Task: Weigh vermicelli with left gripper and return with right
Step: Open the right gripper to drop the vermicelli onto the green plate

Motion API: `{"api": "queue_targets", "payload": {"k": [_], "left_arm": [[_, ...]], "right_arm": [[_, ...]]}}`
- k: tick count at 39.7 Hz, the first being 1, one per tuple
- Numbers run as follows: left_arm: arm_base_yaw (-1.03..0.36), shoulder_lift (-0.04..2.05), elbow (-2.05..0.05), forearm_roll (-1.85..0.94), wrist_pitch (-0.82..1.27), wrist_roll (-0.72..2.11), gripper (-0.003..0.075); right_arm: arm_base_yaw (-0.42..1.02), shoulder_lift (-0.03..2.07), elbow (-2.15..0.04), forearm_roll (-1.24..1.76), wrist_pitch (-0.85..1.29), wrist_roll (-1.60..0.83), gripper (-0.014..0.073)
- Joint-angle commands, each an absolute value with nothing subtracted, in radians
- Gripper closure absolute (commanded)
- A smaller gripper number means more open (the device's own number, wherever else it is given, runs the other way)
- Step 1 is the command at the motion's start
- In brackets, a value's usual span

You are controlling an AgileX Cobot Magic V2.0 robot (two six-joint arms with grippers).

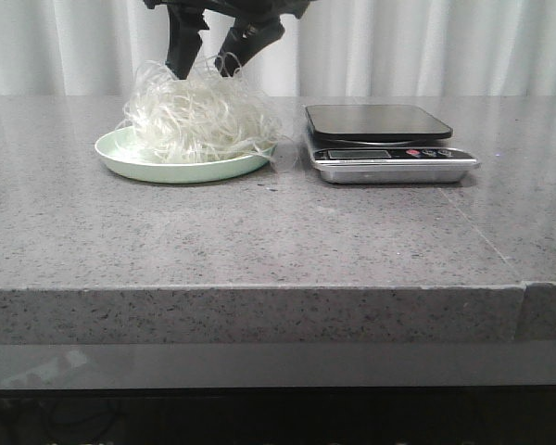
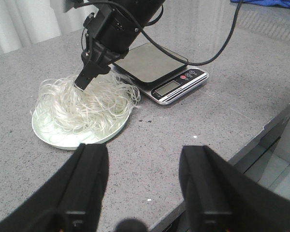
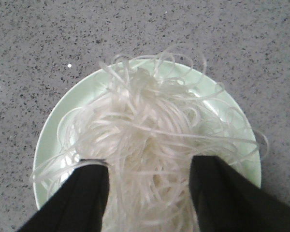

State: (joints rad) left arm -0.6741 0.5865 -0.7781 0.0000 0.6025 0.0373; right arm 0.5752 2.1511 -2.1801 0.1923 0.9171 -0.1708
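Observation:
The vermicelli (image 1: 199, 120) is a fluffy white tangle heaped on a pale mint-green plate (image 1: 120, 153) at the left of the table. My right gripper (image 1: 208, 69) comes down from above into the top of the heap. In the right wrist view its jaws (image 3: 147, 164) are open, with strands of the vermicelli (image 3: 145, 125) between and around the two fingers. The left wrist view shows the right arm's fingertip (image 2: 84, 79) touching the vermicelli (image 2: 87, 104). My left gripper (image 2: 142, 159) is open and empty above bare table, on the near side of the plate (image 2: 53, 137).
A kitchen scale (image 1: 380, 139) with a dark square platform and nothing on it stands just right of the plate; it also shows in the left wrist view (image 2: 157, 67). The table's front edge (image 2: 261, 130) is close to my left gripper. A curtain hangs behind.

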Motion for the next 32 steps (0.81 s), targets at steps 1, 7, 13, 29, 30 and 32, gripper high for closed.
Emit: {"api": "queue_targets", "payload": {"k": [1, 7, 13, 29, 30, 32], "left_arm": [[-0.681, 0.588, -0.802, -0.014, 0.519, 0.029, 0.0292], [-0.681, 0.588, -0.802, -0.014, 0.519, 0.029, 0.0292], [-0.681, 0.588, -0.802, -0.014, 0.519, 0.029, 0.0292], [-0.681, 0.588, -0.802, -0.014, 0.519, 0.029, 0.0292], [-0.681, 0.588, -0.802, -0.014, 0.519, 0.029, 0.0292], [-0.681, 0.588, -0.802, -0.014, 0.519, 0.029, 0.0292]], "right_arm": [[0.572, 2.036, -2.217, 0.198, 0.900, -0.184, 0.0091], [0.572, 1.951, -2.217, 0.195, 0.974, -0.167, 0.0091], [0.572, 1.860, -2.206, 0.179, 1.008, -0.119, 0.0091], [0.572, 1.423, -1.669, 0.147, 0.773, -0.103, 0.0091], [0.572, 1.397, -1.626, 0.143, 0.764, -0.103, 0.0091], [0.572, 1.329, -1.554, 0.132, 0.753, -0.103, 0.0091]]}}
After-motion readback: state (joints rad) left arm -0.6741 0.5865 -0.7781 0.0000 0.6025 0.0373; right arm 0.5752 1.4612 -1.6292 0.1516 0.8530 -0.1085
